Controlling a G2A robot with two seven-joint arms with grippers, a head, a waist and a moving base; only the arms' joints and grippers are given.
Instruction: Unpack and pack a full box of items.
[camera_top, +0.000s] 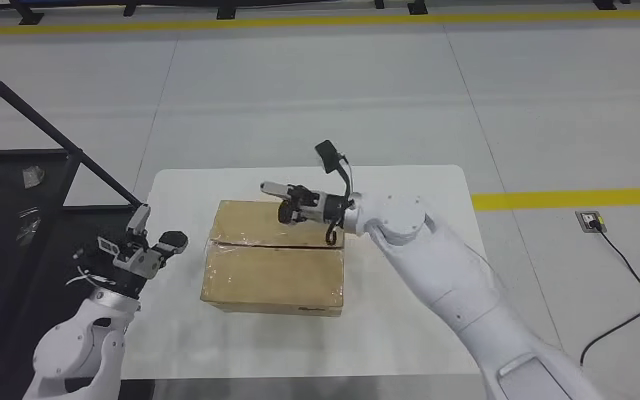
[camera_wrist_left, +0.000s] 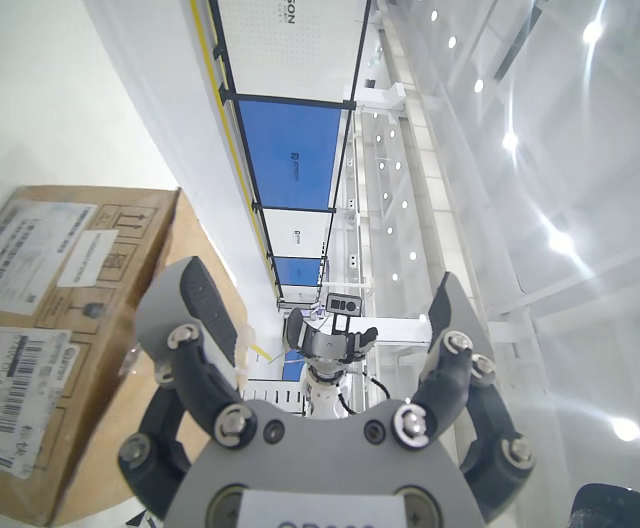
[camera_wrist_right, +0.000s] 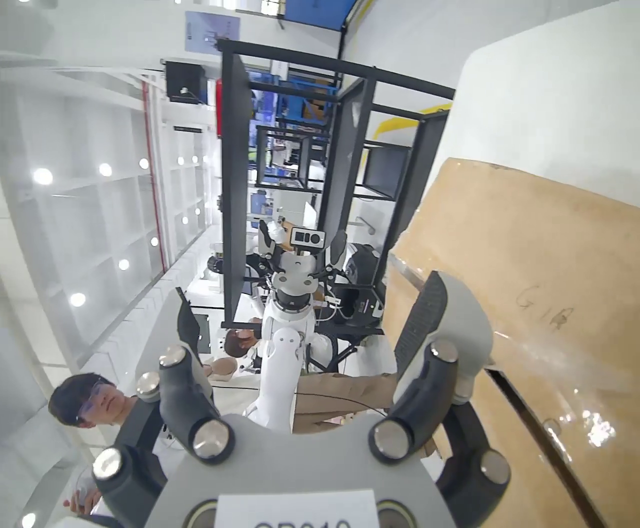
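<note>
We find the box at frame centre, its seam running left-right. The right gripper, wide open and empty, sits over its upper edge, nearer; the left gripper, likewise open and empty, stands off its left end.

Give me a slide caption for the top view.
Right gripper, jaws open, over the taped cardboard box on the white table; left gripper beside it.
</note>
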